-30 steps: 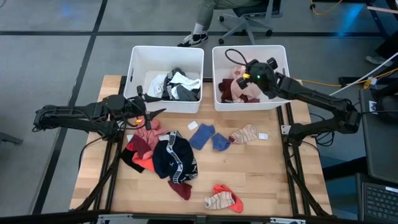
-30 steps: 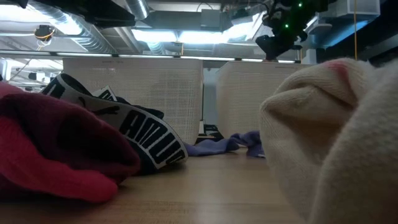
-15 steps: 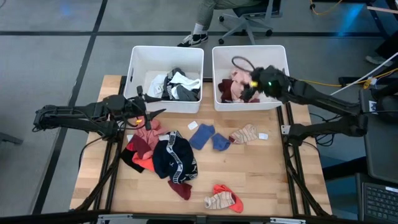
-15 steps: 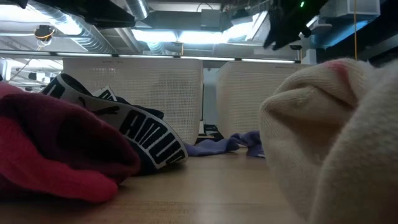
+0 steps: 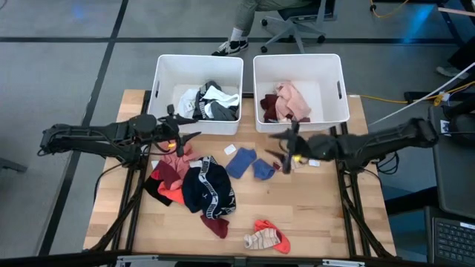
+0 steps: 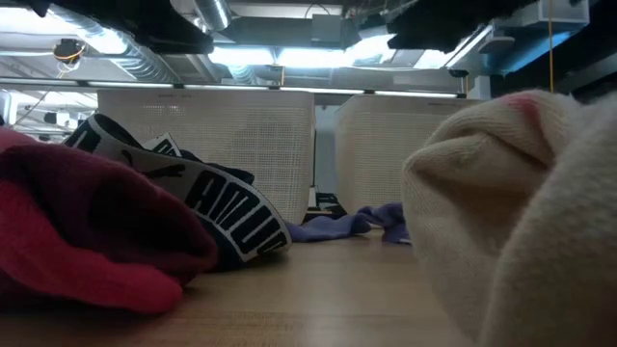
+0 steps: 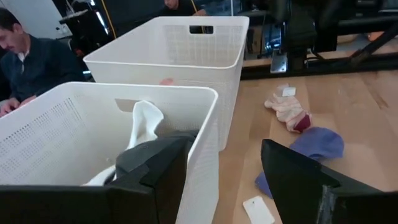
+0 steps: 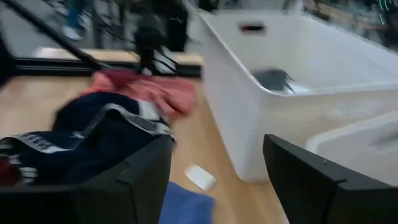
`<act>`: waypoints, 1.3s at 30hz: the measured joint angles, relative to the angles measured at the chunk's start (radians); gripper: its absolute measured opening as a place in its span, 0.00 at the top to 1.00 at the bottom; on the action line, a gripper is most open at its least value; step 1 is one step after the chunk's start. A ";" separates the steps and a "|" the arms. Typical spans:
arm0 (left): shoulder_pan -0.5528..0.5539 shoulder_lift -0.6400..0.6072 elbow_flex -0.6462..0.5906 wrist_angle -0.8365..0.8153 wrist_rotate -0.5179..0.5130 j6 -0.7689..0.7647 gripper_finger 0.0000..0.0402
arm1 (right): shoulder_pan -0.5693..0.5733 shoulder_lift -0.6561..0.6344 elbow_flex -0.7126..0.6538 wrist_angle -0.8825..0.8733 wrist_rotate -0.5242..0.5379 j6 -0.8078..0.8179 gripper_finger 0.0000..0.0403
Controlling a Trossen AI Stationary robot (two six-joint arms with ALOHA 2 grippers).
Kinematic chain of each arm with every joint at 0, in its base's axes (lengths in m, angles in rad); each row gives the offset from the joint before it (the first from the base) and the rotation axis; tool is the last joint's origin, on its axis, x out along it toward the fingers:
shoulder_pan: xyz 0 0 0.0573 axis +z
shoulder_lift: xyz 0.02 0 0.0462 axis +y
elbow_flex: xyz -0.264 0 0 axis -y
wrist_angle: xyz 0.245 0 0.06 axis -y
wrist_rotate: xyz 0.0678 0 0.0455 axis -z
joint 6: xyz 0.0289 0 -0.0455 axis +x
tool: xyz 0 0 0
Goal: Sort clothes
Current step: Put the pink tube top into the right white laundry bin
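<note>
1. Since the earlier frame, the right tool [image 5: 284,150] had left the right bin [image 5: 335,65] and swung down over the surface, just in front of that bin; its fingers stood spread and empty.
2. The left tool [image 5: 180,141] hung over the far left part of the surface, just in front of the left bin [image 5: 165,70], fingers spread, holding nothing.
3. Partly done: the left bin held white, grey and black pieces [image 5: 210,103], and the right bin held pink and maroon pieces [image 5: 286,102].
4. Left to sort, by my reading, was most of the pile. A navy garment with a white lettered band [image 5: 208,188] lay crumpled toward the left side, touching a heap of pink, red and maroon clothes [image 5: 170,173].
5. Two blue socks [image 5: 248,163] lay near the middle, just beside the right tool. A beige sock [image 7: 287,110] lay near them toward the right edge, under that tool in the high view.
6. A red and beige pair [image 5: 267,237] sat near the front edge.
7. A maroon sock [image 5: 216,225] lay just in front of the navy garment.
8. All the fabric looked soft, limp and bunched.
</note>
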 joint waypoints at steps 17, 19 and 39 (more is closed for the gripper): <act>-0.121 0.105 0.290 -0.608 -0.008 -0.514 0.52 | 0.101 0.000 -0.293 0.387 -0.034 -0.085 0.37; -0.153 0.137 0.320 -0.696 -0.008 -0.597 0.52 | 0.101 0.000 -0.295 0.388 -0.039 -0.084 0.37; -0.305 0.474 0.236 -0.876 -0.059 -1.019 0.52 | 0.101 0.041 -0.296 0.404 -0.052 -0.003 0.37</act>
